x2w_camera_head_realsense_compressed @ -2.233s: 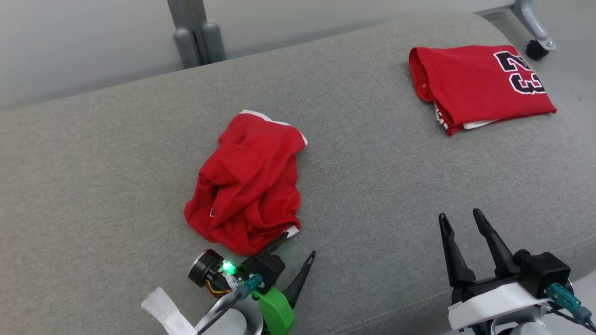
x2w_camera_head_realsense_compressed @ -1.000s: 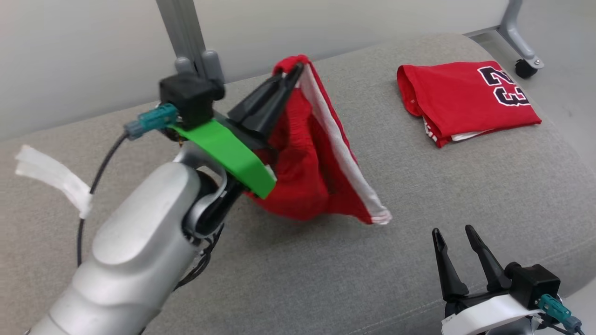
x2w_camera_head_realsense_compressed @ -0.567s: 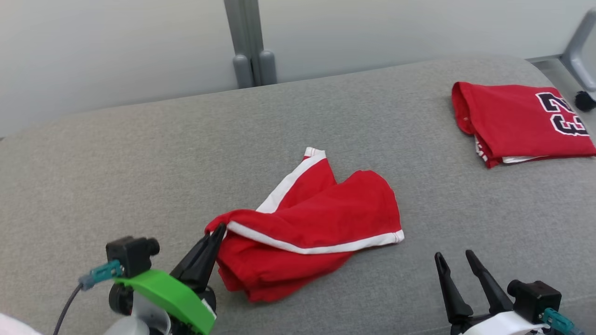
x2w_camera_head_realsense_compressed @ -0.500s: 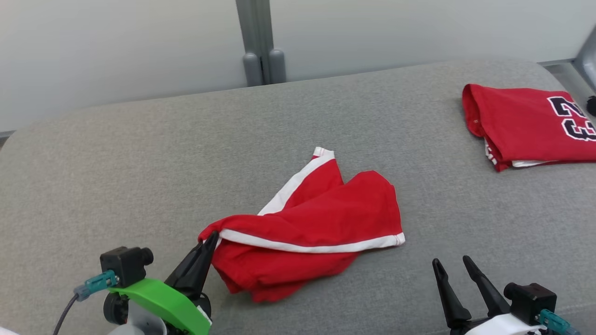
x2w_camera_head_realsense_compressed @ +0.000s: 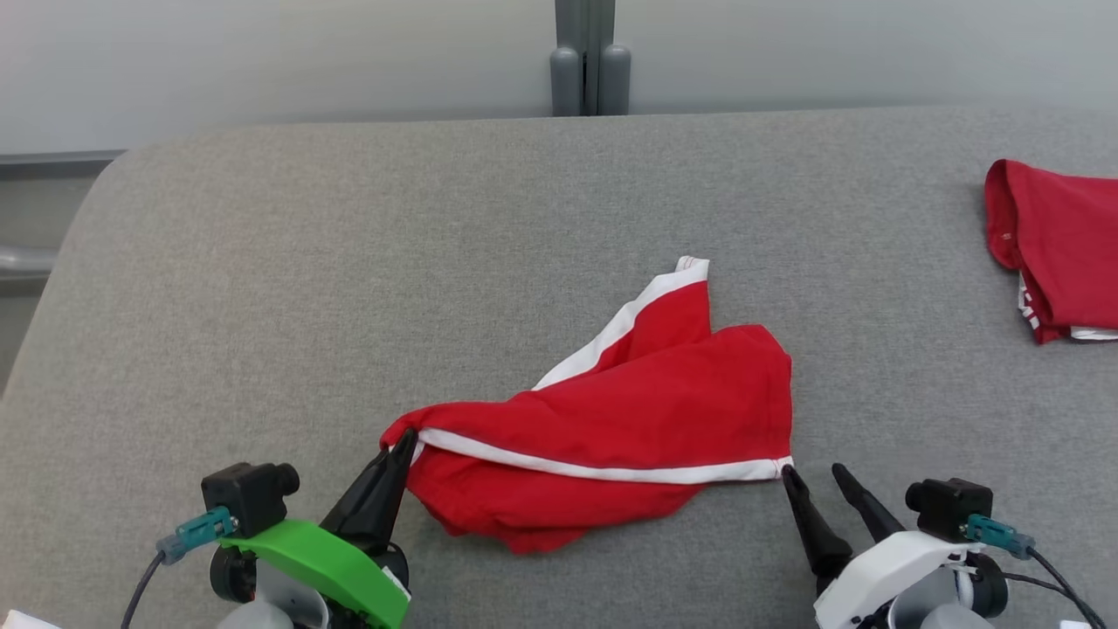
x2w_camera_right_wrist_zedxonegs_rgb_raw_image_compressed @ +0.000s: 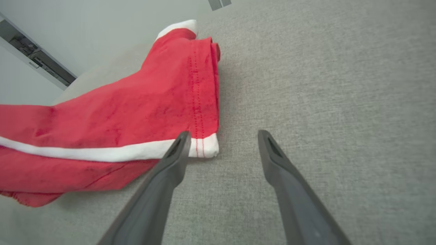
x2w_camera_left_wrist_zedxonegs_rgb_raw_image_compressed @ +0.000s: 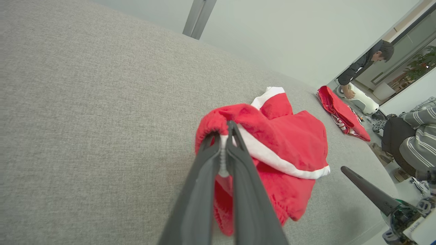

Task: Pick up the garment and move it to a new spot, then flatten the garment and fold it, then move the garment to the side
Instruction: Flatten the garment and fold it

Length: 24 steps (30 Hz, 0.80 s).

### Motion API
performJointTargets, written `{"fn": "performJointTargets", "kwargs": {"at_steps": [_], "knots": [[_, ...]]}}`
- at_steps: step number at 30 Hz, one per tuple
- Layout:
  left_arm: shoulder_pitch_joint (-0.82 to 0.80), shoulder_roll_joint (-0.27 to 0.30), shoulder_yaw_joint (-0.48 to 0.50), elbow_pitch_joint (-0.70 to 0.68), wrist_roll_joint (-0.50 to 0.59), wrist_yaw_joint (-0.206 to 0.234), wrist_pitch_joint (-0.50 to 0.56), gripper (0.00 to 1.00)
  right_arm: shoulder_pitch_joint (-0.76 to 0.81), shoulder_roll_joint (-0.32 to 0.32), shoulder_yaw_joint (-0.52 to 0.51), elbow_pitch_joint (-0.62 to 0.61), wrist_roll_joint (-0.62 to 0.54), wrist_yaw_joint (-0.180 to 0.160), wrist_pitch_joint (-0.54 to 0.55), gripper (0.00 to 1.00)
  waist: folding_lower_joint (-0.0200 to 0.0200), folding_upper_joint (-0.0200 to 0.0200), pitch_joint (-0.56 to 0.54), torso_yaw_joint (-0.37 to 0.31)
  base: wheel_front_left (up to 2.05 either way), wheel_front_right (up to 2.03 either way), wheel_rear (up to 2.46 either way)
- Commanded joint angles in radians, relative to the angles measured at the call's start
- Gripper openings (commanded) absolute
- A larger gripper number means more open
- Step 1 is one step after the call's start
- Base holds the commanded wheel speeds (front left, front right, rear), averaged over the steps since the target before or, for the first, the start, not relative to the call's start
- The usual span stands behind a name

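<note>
Pinching the garment's [x2w_camera_head_realsense_compressed: 629,419] bunched edge in our left gripper [x2w_camera_head_realsense_compressed: 404,439], whose fingers press together, we risk the spread right gripper [x2w_camera_head_realsense_compressed: 811,471] closing on bare cushion [x2w_camera_head_realsense_compressed: 262,306], since the white-trimmed corner [x2w_camera_right_wrist_zedxonegs_rgb_raw_image_compressed: 207,148] lies just ahead of one fingertip rather than between both.

Garment [x2w_camera_head_realsense_compressed: 629,437] on cushion [x2w_camera_head_realsense_compressed: 349,262] centre, folded shirt [x2w_camera_head_realsense_compressed: 1057,236] far right, post [x2w_camera_head_realsense_compressed: 590,61] behind

Grey fabric surface [x2w_camera_head_realsense_compressed: 349,262] before a pale wall [x2w_camera_head_realsense_compressed: 262,61] and grey post [x2w_camera_head_realsense_compressed: 590,44].
</note>
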<state>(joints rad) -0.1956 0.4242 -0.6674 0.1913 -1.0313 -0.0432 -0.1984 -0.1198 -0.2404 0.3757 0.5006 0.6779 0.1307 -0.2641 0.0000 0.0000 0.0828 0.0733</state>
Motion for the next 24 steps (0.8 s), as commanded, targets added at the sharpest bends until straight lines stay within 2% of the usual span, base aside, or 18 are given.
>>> {"fn": "performJointTargets", "kwargs": {"at_steps": [1,4,6,8,9,12,17,20,24], "knots": [[-0.024,-0.006,0.001,0.008,0.014,-0.007,-0.007,0.00,-0.025,-0.007,0.027,0.028,0.026,0.000,0.000,1.00,0.0000,0.0000,0.030,0.026,0.00,0.00,0.00],[-0.040,-0.020,-0.005,0.024,0.019,-0.015,-0.012,0.00,-0.059,-0.014,0.071,0.069,0.063,0.000,0.000,1.00,0.0000,0.0000,0.046,0.039,0.00,0.00,0.00],[-0.049,-0.025,-0.008,0.032,0.023,-0.020,-0.014,0.00,-0.075,-0.014,0.093,0.087,0.083,0.000,0.000,0.51,0.0000,0.0000,0.054,0.044,0.00,0.00,0.00],[-0.055,-0.028,-0.011,0.041,0.022,-0.024,-0.017,0.00,-0.086,-0.016,0.109,0.088,0.093,0.000,0.000,0.11,0.0000,0.0000,0.058,0.047,0.00,0.00,0.00],[-0.058,-0.028,-0.013,0.047,0.024,-0.027,-0.015,0.00,-0.088,-0.019,0.115,0.081,0.095,0.000,0.000,0.00,0.0000,0.0000,0.058,0.048,0.00,0.00,0.00],[-0.062,-0.016,-0.020,0.055,0.038,-0.028,-0.016,0.00,-0.071,-0.038,0.108,0.038,0.101,0.000,0.000,0.00,0.0000,0.0000,0.047,0.044,0.00,0.00,0.00],[-0.111,0.025,-0.029,0.022,0.089,-0.035,-0.003,0.00,-0.056,-0.106,0.061,-0.123,0.085,0.000,0.000,0.00,0.0000,0.0000,0.030,0.014,0.00,0.00,0.00],[-0.186,0.056,-0.033,-0.014,0.122,-0.041,0.034,0.00,-0.106,-0.151,0.015,-0.225,0.091,0.000,-0.001,0.00,0.0000,0.0000,0.032,-0.018,0.00,0.00,0.00],[-0.354,0.085,-0.041,-0.059,0.173,-0.059,0.102,0.00,-0.236,-0.205,-0.014,-0.297,0.126,0.000,-0.001,0.00,0.0000,0.0000,0.066,-0.069,0.00,0.00,0.00]]}}
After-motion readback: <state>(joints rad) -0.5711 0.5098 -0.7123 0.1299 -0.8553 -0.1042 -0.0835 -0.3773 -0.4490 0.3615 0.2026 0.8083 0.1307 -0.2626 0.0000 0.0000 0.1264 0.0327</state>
